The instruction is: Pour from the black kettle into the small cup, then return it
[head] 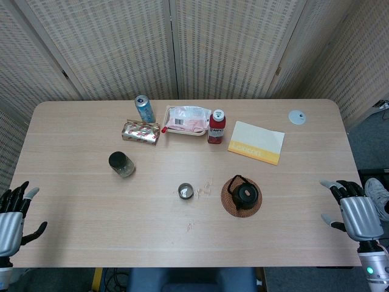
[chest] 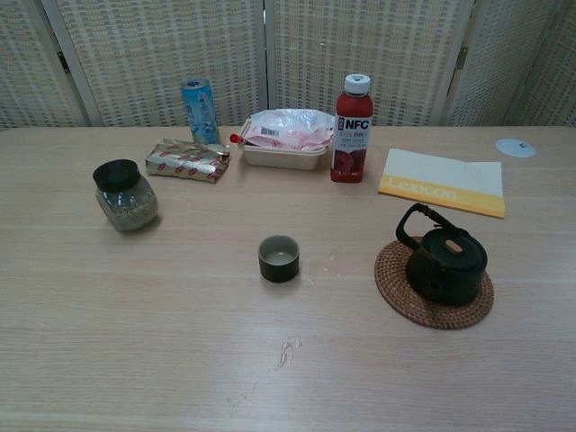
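Nothing looks started: the black kettle (head: 246, 194) sits untouched on its woven mat (head: 227, 204) right of the small cup (head: 186, 191), well apart from my right hand (head: 354, 210) at the counter's right edge and my left hand (head: 13, 213) opposite, both empty with fingers spread

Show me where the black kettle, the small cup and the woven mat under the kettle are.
black kettle (chest: 447, 266), chest view, on the front of its body.
small cup (chest: 279, 258), chest view, on its outer wall.
woven mat (chest: 396, 292), chest view, on the bare left edge beside the kettle.
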`<act>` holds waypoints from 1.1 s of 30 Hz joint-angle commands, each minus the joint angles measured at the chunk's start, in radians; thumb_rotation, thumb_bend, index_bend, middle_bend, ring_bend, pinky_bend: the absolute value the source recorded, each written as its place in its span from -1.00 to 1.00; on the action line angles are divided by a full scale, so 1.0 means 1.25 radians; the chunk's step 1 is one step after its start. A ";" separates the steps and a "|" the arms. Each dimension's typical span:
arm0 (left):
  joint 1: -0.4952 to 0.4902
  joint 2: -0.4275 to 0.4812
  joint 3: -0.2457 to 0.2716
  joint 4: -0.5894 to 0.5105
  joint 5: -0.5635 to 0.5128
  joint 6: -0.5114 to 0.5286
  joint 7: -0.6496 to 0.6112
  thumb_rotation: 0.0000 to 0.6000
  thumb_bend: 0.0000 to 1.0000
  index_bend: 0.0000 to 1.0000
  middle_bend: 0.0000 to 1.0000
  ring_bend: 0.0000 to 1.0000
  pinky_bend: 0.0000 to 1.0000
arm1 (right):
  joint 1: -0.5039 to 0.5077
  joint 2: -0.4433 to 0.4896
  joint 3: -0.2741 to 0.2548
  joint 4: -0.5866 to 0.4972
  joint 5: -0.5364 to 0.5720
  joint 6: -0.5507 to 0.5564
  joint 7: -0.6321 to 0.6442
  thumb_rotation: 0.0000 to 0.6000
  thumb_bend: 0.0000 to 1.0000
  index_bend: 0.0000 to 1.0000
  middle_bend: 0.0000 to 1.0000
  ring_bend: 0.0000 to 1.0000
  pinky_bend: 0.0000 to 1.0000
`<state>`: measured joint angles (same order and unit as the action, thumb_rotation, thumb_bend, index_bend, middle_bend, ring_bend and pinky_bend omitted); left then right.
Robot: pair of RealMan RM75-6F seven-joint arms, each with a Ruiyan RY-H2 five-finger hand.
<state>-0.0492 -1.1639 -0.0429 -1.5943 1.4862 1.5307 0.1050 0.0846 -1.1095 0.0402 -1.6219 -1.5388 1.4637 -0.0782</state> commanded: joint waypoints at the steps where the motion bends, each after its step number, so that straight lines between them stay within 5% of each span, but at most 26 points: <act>1: -0.001 0.000 0.000 0.000 -0.001 -0.002 0.001 1.00 -0.50 -0.75 -0.99 -0.88 -1.00 | -0.001 0.001 0.001 -0.002 0.000 0.002 0.001 1.00 -0.85 -0.52 -0.38 -0.61 -0.54; 14: 0.001 0.005 -0.004 -0.001 -0.005 0.002 -0.003 1.00 -0.50 -0.75 -0.99 -0.88 -1.00 | 0.029 0.007 -0.003 -0.021 -0.024 -0.035 0.013 1.00 -0.85 -0.52 -0.34 -0.61 -0.54; 23: -0.002 0.005 -0.005 -0.004 0.000 0.001 -0.001 1.00 -0.50 -0.75 -0.99 -0.88 -1.00 | 0.146 0.015 0.011 -0.065 -0.054 -0.185 -0.002 1.00 -0.80 -0.52 -0.32 -0.61 -0.54; 28: 0.000 0.008 -0.003 -0.009 -0.003 0.001 0.004 1.00 -0.50 -0.73 -0.99 -0.88 -1.00 | 0.219 0.002 0.031 -0.075 -0.047 -0.273 -0.007 1.00 -0.61 -0.52 -0.31 -0.61 -0.54; 33: 0.004 0.011 -0.001 -0.015 -0.007 0.001 0.008 1.00 -0.50 -0.71 -0.99 -0.88 -1.00 | 0.294 -0.032 0.057 -0.064 -0.011 -0.362 0.007 1.00 -0.74 -0.52 -0.31 -0.61 -0.55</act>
<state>-0.0449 -1.1503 -0.0449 -1.6131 1.4774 1.5322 0.1150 0.4176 -1.1271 0.0930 -1.7070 -1.5750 1.0521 -0.0783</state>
